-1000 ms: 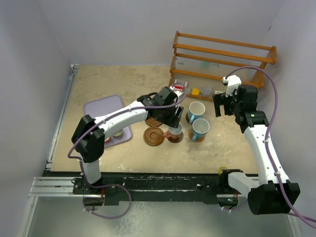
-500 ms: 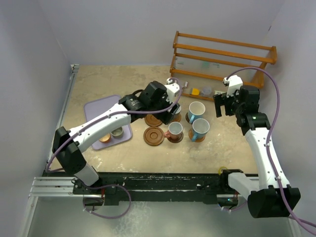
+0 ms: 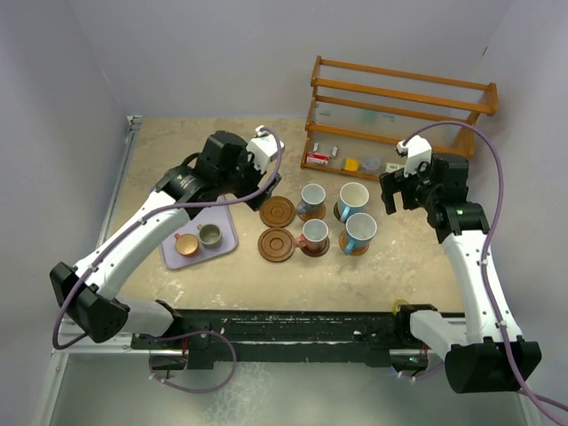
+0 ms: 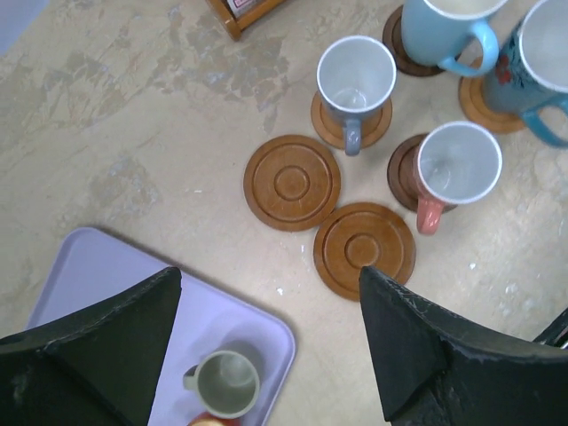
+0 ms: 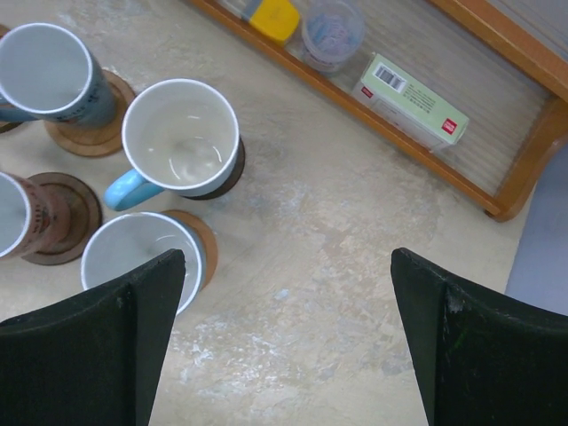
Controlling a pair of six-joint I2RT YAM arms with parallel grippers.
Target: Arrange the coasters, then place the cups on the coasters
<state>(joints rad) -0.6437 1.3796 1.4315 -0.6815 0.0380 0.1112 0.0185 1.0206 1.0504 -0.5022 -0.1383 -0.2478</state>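
Our left tool hangs wide open and empty above the table beside the lavender rectangular tray. We should straddle the small grey-green ceramic cup standing on the tray, gripping clear of its handle.

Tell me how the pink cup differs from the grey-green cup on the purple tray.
The pink cup stands on a dark wooden coaster; the grey-green cup stands on the lavender tray, with no coaster under it. The pink cup is white inside; the grey-green cup is grey-green inside too. Both are upright, empty and one-handled.
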